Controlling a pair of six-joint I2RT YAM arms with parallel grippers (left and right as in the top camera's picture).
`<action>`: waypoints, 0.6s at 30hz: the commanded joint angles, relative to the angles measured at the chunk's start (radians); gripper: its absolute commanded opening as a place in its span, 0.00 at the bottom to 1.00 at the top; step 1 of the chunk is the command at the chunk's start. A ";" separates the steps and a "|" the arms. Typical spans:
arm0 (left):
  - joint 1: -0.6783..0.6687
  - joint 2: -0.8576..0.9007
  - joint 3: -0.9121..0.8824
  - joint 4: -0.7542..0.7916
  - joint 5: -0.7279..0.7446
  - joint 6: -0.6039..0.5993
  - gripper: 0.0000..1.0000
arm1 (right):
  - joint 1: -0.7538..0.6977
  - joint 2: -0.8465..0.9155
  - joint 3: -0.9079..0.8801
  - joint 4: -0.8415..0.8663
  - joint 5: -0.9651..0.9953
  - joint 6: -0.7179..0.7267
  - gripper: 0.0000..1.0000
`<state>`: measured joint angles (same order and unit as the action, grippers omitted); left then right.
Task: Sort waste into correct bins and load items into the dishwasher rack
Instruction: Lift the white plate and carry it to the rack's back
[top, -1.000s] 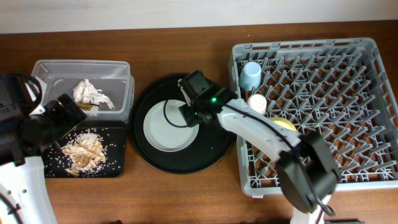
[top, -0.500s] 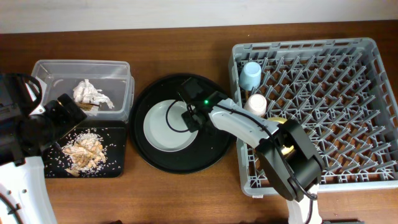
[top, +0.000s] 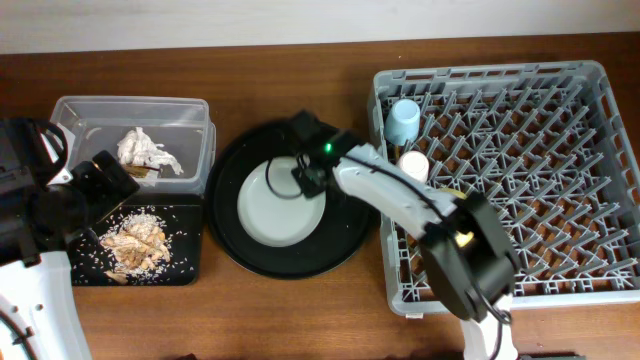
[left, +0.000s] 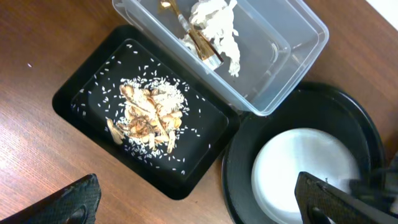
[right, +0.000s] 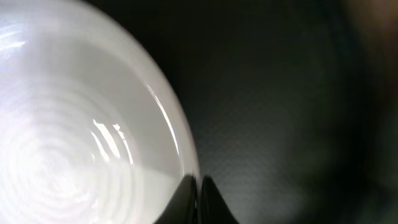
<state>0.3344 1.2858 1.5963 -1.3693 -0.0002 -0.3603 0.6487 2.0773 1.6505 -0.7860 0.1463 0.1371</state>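
Observation:
My right gripper (top: 303, 172) is shut on the far right rim of the pale round plate (top: 275, 203). The plate lies in the large round black tray (top: 340, 240). In the right wrist view both fingertips (right: 185, 200) pinch the plate (right: 74, 137) edge. My left gripper (left: 202, 205) hangs open over the table near the shallow black tray (left: 81, 87), which holds food scraps (left: 146, 115). The clear tub (left: 292, 68) contains the white tissue (left: 217, 25) and the brush. The grey dishwasher rack (top: 600, 180) holds a light blue cup (top: 403, 122) and a pale cup (top: 413, 165).
A yellow bowl (top: 458, 197) in the rack is mostly hidden under my right arm. The rack fills the right side of the table. The tub (top: 190, 120) and black tray (top: 185, 245) stand at the left, beside the round tray.
My right gripper has closed from half open onto the plate's rim. The plate has shifted slightly right in the round tray. The left arm has not moved.

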 joint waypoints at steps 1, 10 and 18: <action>0.002 0.002 0.009 0.002 0.001 -0.010 0.99 | -0.021 -0.216 0.211 -0.103 0.445 -0.027 0.04; 0.002 0.002 0.009 0.002 0.001 -0.010 0.99 | -0.201 -0.367 0.235 -0.216 1.209 -0.178 0.04; 0.002 0.002 0.009 0.002 0.001 -0.010 0.99 | -0.289 -0.273 0.127 -0.247 1.071 -0.151 0.04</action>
<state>0.3344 1.2858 1.5963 -1.3689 -0.0002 -0.3607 0.3614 1.7786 1.8111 -1.0332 1.2457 -0.0368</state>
